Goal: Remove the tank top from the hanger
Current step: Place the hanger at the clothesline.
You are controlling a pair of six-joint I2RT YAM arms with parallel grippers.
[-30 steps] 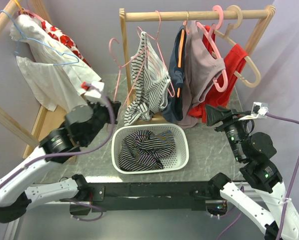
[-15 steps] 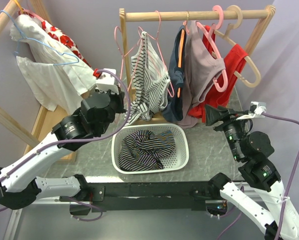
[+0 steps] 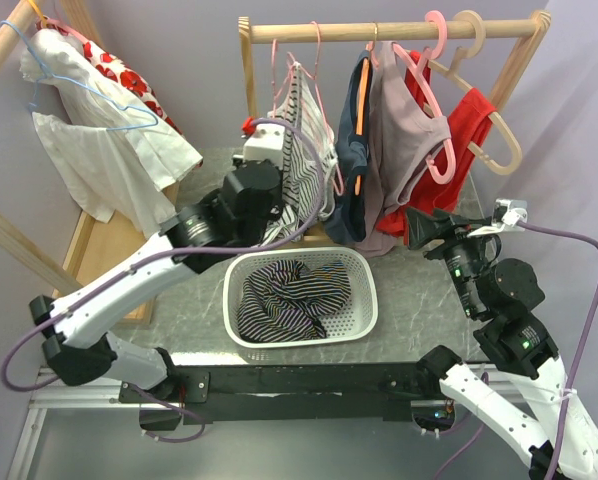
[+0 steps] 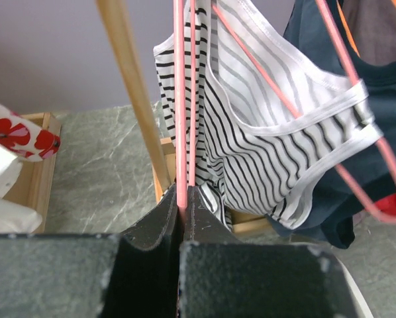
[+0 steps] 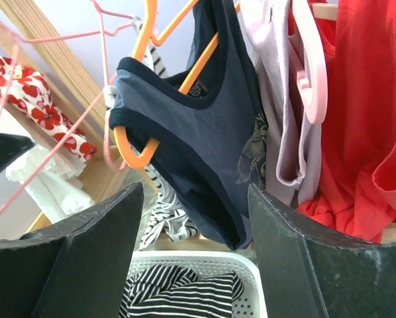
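Note:
The black-and-white striped tank top [image 4: 271, 152] hangs on a thin pink wire hanger [image 4: 183, 99] at the left end of the wooden rail [image 3: 379, 30]. My left gripper [image 4: 183, 193] is shut on the wire of a second, empty pink hanger, right beside the rail's wooden post [image 4: 135, 99]. In the top view the striped tank top [image 3: 304, 150] drapes next to my raised left arm. My right gripper [image 5: 195, 212] stands open below a navy tank top [image 5: 204, 126] on an orange hanger [image 5: 135, 149], touching neither. It shows in the top view as well, right gripper [image 3: 424, 228].
A white basket [image 3: 364, 300] holding striped clothing sits below the rail. A mauve top [image 3: 404, 130] and a red top [image 3: 469, 130] hang further right on the rail. A white garment with red flowers [image 3: 99, 140] hangs on a second rack at the left.
My left arm has risen and swung right toward the rail, carrying the empty pink hanger with it. The right arm has barely moved.

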